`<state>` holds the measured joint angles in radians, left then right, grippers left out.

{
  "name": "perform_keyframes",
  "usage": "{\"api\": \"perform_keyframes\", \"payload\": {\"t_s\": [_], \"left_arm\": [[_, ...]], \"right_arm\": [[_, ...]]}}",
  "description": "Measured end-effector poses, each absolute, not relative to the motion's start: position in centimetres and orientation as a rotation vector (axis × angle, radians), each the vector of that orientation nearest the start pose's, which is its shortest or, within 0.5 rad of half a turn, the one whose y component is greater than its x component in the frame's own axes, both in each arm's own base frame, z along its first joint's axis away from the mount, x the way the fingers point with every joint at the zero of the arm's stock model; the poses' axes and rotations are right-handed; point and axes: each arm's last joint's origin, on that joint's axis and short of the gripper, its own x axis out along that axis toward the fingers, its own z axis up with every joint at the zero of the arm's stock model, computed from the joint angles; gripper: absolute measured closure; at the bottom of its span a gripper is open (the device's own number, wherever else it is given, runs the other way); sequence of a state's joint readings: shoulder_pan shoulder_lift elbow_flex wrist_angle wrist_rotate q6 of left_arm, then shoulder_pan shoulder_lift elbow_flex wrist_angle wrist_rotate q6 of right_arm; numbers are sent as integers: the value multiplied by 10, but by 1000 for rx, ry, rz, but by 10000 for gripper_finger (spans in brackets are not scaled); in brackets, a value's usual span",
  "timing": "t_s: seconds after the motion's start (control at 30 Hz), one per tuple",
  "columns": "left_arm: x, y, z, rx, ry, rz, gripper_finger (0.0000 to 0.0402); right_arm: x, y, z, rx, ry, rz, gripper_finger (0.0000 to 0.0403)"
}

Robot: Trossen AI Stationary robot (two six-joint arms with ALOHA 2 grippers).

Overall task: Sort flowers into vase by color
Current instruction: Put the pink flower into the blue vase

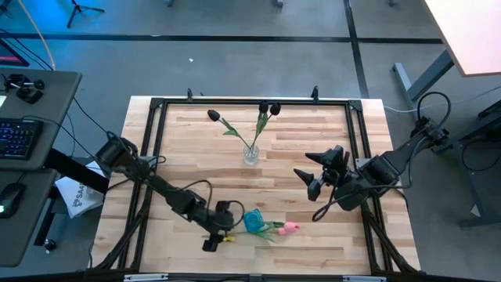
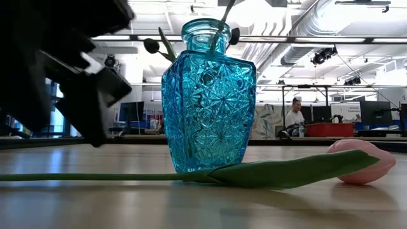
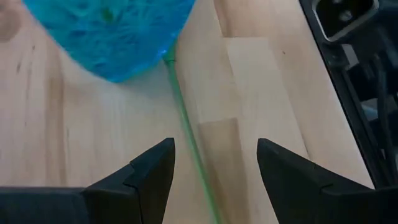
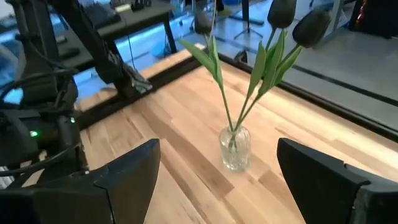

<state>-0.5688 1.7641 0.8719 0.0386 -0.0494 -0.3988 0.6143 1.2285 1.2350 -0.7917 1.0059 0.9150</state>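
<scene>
A pink tulip (image 1: 290, 228) lies flat on the table near its front edge. Its green stem (image 3: 186, 130) runs past the foot of a blue cut-glass vase (image 1: 254, 221), and its leaf (image 2: 286, 170) lies in front of the vase. My left gripper (image 1: 219, 235) is open, pointing down, with a finger on either side of the stem and a little above it (image 2: 89, 114). Three dark tulips (image 1: 266, 110) stand in a clear glass vase (image 1: 250, 154) at the far middle. My right gripper (image 1: 317, 176) is open and empty at the table's right, facing that vase (image 4: 235, 148). Only one pink head shows.
A black frame (image 1: 149, 157) runs around the wooden table top. Bare wood lies between the two vases and to the right of the pink head. A desk with a keyboard (image 1: 19, 137) stands off the table's left. A person (image 2: 294, 117) sits far back in the room.
</scene>
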Motion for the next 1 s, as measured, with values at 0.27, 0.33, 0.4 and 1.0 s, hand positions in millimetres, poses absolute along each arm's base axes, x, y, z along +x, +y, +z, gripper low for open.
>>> {"api": "perform_keyframes", "payload": {"t_s": [0.27,0.33,0.4,1.0], "left_arm": [[309,-194,133,-43,1005,-224,188],[312,-195,134,-21,1016,-190,188],[314,-195,133,-6,1032,-167,188],[308,-191,122,-92,1133,-103,325]], "right_arm": [[207,110,352,297,375,-571,85],[206,109,351,287,383,-574,85],[206,109,350,279,391,-576,85],[204,108,348,261,417,-576,85]]}}
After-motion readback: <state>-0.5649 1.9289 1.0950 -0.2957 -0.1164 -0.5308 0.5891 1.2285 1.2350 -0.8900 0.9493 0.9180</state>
